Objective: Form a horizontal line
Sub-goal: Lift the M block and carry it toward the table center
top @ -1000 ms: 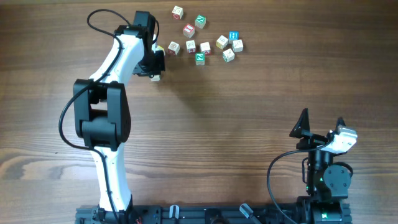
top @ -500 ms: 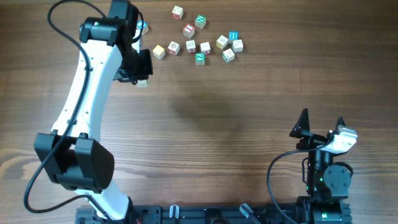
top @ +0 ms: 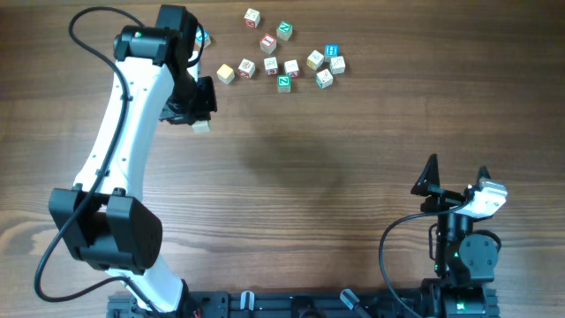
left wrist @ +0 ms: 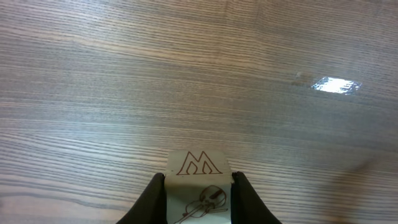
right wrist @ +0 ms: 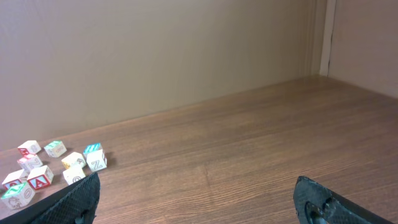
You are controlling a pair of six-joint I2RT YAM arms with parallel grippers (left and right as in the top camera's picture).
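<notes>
Holding pale M cube, between left jaws

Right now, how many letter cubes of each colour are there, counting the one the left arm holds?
green cubes: 2
blue cubes: 2, one partly hidden
red cube: 1
yellowish cube: 1
pale cubes: 8, one in the left fingers
Total: 14

Right gripper sits raised over the wooden table, jaws spread wide, a dark fingertip poking in at each bottom corner. Far left, the letter cubes lie in a loose bunch. A blue-topped cube sits on the bunch's right edge, touching a cube marked Z just in front. A cube with a red A faces us nearer the front. Plain beige wall behind.
</notes>
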